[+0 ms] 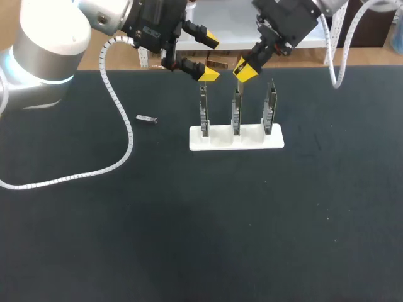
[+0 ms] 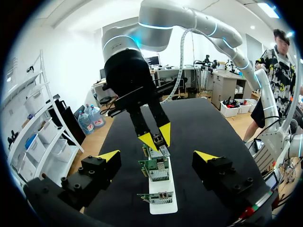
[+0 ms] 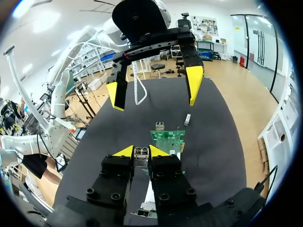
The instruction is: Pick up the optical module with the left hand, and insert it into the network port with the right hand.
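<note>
Right gripper (image 3: pixel 141 151) clamped on optical module (image 2: pixel 160 140), held over network card (image 3: pixel 169 138) in white stand (image 1: pixel 252 139) to line up insertion | left gripper (image 1: pixel 210 58) spread apart, empty, hovering alongside | second module (image 1: pixel 147 119) lies on table (image 1: pixel 252 220).

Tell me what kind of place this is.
Probably a robotics lab test bench: a black-matted table carries a white plastic rack of three upright green circuit cards, and the right hand with yellow tips holds a small silver optical module.
</note>
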### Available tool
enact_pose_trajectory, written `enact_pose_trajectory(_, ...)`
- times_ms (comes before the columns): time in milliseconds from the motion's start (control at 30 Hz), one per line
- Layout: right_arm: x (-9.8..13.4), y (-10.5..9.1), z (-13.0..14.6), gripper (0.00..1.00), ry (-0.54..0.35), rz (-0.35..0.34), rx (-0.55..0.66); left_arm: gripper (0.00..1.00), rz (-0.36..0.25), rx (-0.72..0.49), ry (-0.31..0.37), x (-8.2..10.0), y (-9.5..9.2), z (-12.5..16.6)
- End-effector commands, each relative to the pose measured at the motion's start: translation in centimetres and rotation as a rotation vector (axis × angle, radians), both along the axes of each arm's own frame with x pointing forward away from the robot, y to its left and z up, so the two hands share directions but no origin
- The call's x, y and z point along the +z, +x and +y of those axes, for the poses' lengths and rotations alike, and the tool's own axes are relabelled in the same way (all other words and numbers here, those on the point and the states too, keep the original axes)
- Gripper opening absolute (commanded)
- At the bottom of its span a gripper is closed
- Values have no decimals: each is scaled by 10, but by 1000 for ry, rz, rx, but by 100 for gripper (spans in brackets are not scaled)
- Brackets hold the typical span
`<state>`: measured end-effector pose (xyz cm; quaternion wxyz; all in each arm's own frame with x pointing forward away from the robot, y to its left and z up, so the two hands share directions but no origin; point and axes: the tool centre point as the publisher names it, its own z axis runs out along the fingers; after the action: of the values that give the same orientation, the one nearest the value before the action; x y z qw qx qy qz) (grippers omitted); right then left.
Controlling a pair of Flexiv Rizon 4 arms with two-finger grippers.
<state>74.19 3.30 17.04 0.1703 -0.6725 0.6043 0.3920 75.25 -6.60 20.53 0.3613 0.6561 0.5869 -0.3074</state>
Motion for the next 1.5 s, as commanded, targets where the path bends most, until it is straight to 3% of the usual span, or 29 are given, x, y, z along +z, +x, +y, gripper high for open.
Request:
enact_pose_trajectory(33, -3, 7, 0, 0, 2, 12, 8, 100, 4, -1, 7, 1, 1, -1)
enact_pose_trajectory(1500, -11, 7, 4, 0, 11, 39, 24, 100, 4, -1, 7, 1, 1, -1)
